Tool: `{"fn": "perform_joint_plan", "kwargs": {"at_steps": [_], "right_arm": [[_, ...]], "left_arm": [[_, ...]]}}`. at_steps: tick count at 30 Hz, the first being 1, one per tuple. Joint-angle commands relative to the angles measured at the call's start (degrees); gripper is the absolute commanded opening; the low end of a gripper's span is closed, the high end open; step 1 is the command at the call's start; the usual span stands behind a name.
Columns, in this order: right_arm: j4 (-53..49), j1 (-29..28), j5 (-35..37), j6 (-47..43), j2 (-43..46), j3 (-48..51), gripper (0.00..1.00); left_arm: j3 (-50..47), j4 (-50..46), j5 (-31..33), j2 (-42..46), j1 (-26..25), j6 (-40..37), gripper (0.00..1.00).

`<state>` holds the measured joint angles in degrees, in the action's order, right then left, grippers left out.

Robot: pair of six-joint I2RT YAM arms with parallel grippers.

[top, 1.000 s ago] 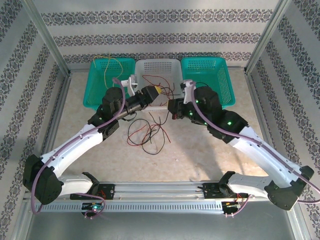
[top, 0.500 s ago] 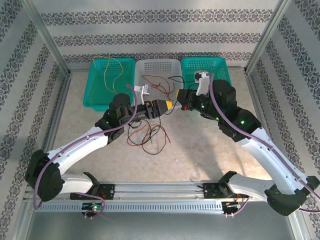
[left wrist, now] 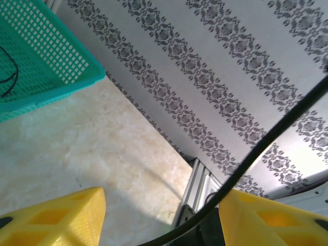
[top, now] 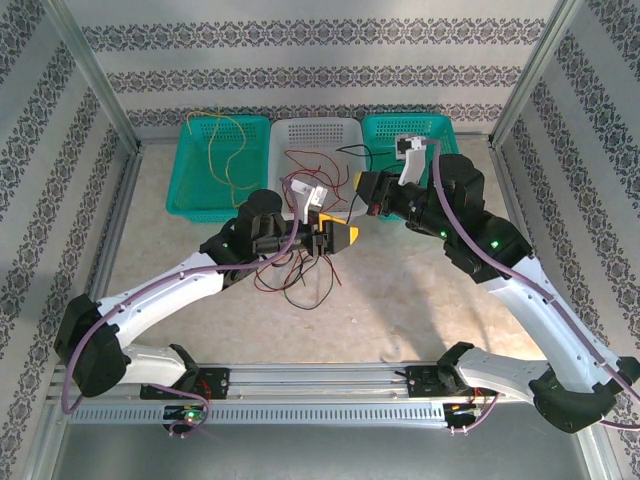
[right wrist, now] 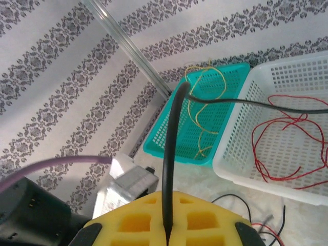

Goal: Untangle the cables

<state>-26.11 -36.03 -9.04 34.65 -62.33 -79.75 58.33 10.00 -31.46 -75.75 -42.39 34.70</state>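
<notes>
Right tool (right wrist: pixel 166 233) clamps a black cable (right wrist: pixel 173 143) rising from its tips; left tool (left wrist: pixel 161 202) gapes, black cable crossing between.

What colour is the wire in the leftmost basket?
Yellow wire; clearest in the right wrist view.

Up high, one wide view; down low, two tight wrist views.
Top camera looks down from behind the arms over the whole table (top: pixel 400 300). Left wrist peers past its fingers (left wrist: pixel 51 215) at the right basket (left wrist: pixel 41 56), right wrist at the left basket (right wrist: pixel 225 102) and white basket (right wrist: pixel 297 77). All three baskets also sit in the top shot.
</notes>
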Motion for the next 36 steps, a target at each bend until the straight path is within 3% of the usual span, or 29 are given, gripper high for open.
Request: {"fn": "perform_joint_plan", "kwargs": {"at_steps": [1, 8, 14, 16, 20, 25, 28, 31, 36], "right_arm": [[0.84, 1.00, -2.10, 1.09, 0.63, -1.99, 0.02], [0.93, 1.75, -2.41, 1.17, 0.63, -2.78, 0.02], [1.17, 1.89, -3.00, 1.36, 0.59, -2.80, 0.02], [1.32, 1.87, -2.87, 1.33, 0.78, -2.54, 0.02], [1.35, 2.06, -2.54, 1.21, 0.96, -2.37, 0.02], [0.98, 3.07, -1.95, 1.12, 1.40, -1.17, 0.02], [0.32, 4.88, -1.68, 1.03, 1.67, -0.50, 0.02], [-1.95, 8.38, -2.15, 0.30, 0.56, -1.67, 0.02], [-9.46, 16.40, -1.50, -2.90, -4.43, -8.42, 0.01]], "left_arm": [[1.19, -1.85, 1.03, -0.50, -0.50, -4.11, 0.56], [1.04, -1.17, 0.35, -1.70, -0.59, -4.73, 0.39], [1.09, -0.84, 1.39, -2.29, -0.61, -3.12, 0.06], [0.92, -0.15, 2.33, -2.70, -0.50, -1.28, 0.00], [-0.49, 5.51, 1.54, -4.24, 0.17, 5.99, 0.00], [-5.08, 20.49, -0.22, -5.70, 3.25, 19.18, 0.00], [-7.10, 25.10, -0.97, -5.93, 4.68, 21.89, 0.01], [-6.65, 19.36, -0.11, -5.04, 4.77, 18.74, 0.35], [-6.18, 7.53, 5.03, -0.70, 4.76, 11.87, 0.56]]}}
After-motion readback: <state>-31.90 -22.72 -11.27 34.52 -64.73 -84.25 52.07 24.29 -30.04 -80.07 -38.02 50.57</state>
